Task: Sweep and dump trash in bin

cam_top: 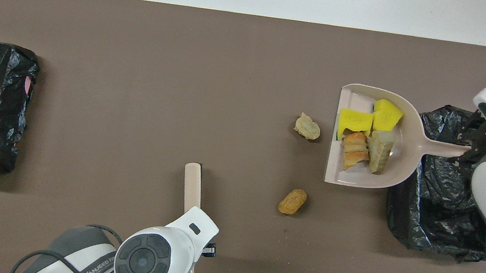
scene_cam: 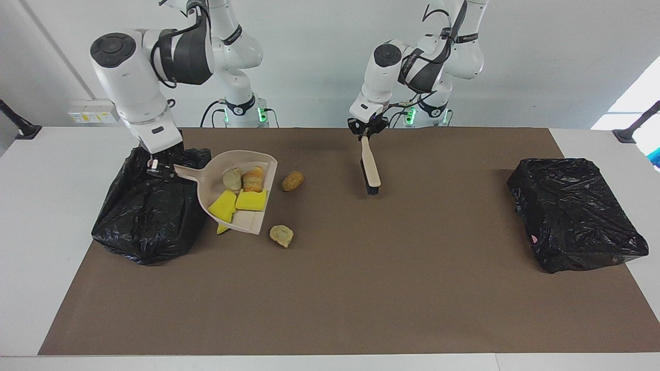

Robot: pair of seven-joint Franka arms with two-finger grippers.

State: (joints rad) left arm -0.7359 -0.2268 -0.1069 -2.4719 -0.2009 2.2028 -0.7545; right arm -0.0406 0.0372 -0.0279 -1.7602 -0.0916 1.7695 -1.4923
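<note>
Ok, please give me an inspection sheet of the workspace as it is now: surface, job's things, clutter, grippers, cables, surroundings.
Surface: brown mat on white table.
Job's things: dustpan carries two yellow chunks and two bread pieces. On the mat lie a brown lump, a pale lump and a yellow scrap half hidden by the dustpan. One bagged bin at the right arm's end, a second bin at the left arm's end.
Clutter: nothing seen.
Grippers: right gripper, over the bagged bin, fingers shut on the dustpan handle; left gripper holds the brush.
Cables: black cables at the arm bases.
Surroundings: wall socket, two black stands.
</note>
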